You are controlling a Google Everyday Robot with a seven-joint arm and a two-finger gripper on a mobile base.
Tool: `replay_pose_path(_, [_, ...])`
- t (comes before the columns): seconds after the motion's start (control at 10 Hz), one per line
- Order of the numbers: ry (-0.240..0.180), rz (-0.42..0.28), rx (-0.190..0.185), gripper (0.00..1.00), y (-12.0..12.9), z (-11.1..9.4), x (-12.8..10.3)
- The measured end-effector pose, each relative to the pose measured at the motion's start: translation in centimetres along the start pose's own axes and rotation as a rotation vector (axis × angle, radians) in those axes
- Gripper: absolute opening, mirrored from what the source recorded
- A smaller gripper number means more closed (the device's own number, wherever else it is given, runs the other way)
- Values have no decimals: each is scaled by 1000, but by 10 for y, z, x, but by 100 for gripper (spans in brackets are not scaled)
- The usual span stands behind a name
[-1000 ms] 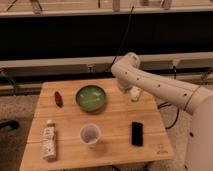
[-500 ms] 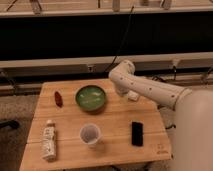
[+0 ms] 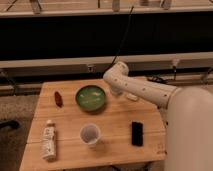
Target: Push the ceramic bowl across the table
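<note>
Here the ceramic bowl point(image 3: 91, 97) sits upright on the far half of the table point(image 3: 115, 122), a little left of centre, with its green glossy inside facing up and nothing in it. The gripper point(image 3: 116, 91) hangs from the bent white arm point(image 3: 142, 90) just beside the bowl's right rim, low over the wood. That placement suggests a sideways shove rather than a lift: coming at the wall of the bowl from the right would slide it leftward over the planks. The gripper is not touching the rim; whether it is set wide or narrow, I cannot tell.

Leftward, the path is not wholly free. A small reddish-brown object point(image 3: 58, 98) lies near the left edge, level with the bowl, so a long push would likely meet it. The translucent cup point(image 3: 90, 135) stands nearer the camera, apart from the bowl. A white bottle point(image 3: 48, 141) lies on its side at the near left, and a flat black object point(image 3: 136, 133) rests at the near right. All three are well out of a leftward line.

The tabletop is light wood with plank seams, level and dry-looking. Behind it runs a pale rail in front of a dark wall, with a cable hanging down. Speckled flooring shows at the left.
</note>
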Motion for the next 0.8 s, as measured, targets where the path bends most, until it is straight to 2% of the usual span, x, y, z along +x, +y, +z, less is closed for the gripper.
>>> replay_pose_path(0.4, [-24, -47, -3, 1, -1, 10, -23])
replay_pose_path(0.7, [-62, -106, -3, 1, -7, 10, -59])
replay_pose_path(0.8, [-68, -123, -3, 1, -8, 10, -63])
